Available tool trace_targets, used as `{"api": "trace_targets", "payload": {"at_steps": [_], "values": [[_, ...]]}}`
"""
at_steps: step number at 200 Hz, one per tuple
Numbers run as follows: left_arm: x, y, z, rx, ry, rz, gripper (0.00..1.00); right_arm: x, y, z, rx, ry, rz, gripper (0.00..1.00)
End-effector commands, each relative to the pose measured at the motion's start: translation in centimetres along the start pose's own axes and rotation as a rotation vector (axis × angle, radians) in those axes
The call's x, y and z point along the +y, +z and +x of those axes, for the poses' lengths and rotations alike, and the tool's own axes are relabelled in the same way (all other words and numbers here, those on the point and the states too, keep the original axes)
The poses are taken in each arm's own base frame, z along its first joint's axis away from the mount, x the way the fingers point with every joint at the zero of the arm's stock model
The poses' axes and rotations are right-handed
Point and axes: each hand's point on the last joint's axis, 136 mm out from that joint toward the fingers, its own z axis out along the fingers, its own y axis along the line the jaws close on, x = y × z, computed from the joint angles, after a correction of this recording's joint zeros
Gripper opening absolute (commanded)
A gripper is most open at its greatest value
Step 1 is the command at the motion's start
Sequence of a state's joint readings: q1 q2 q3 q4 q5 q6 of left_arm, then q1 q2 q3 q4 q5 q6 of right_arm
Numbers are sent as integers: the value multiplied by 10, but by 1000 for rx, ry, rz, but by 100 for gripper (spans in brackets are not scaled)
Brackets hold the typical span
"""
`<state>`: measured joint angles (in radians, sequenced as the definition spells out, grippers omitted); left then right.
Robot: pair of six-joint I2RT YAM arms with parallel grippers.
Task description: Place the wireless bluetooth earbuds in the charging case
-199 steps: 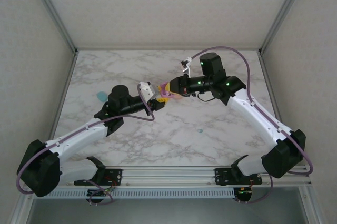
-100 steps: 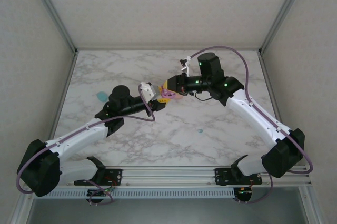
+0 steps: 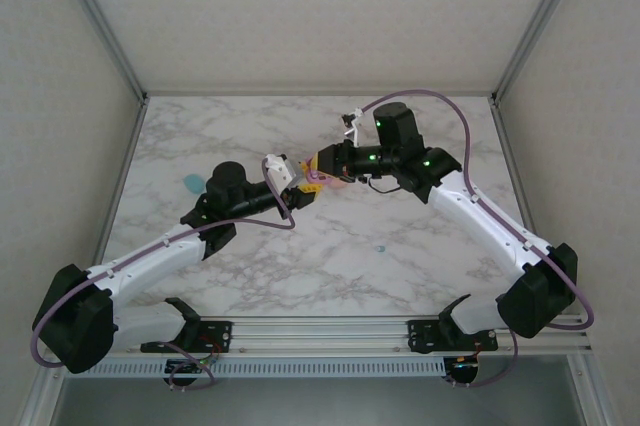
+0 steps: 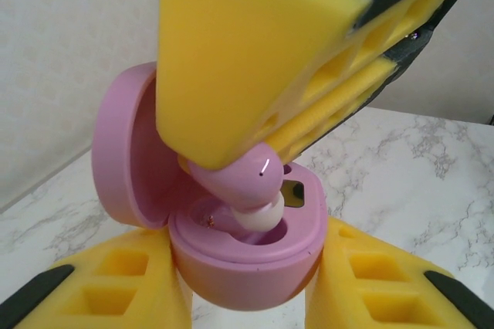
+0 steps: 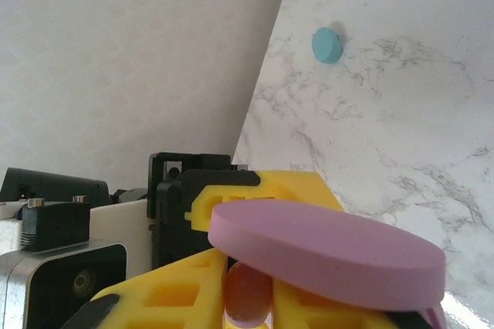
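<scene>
My left gripper (image 3: 306,186) was clamped on the case (image 4: 247,267) base, with the lid (image 4: 123,159) at 9 o'clock. My right gripper (image 3: 321,170) pinched the bud (image 4: 235,182), which was entering its socket from 12 o'clock. I judged the bud light, slick and hard: grip the stem, press gently.

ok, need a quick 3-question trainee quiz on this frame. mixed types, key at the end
1. Fill in: the right tool holds a ___ bud (colour).
2. Which tool grips the case? A) left tool B) right tool C) neither
3. True or false: the case is closed.

Key: 1 pink; 2 A; 3 false, the lid stands open.
</scene>
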<state>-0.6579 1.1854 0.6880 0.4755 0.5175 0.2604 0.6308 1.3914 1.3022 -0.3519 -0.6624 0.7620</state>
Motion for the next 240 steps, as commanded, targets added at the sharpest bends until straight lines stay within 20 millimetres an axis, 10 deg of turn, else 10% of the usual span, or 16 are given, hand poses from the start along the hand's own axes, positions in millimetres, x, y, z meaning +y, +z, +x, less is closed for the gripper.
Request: {"api": "trace_targets", "payload": {"at_steps": [1, 240], "values": [[1, 1, -28, -81, 23, -12, 31, -5, 9, 7, 15, 18, 8, 20], [7, 2, -30, -92, 23, -46, 32, -17, 3, 2, -17, -32, 193, 31]]}}
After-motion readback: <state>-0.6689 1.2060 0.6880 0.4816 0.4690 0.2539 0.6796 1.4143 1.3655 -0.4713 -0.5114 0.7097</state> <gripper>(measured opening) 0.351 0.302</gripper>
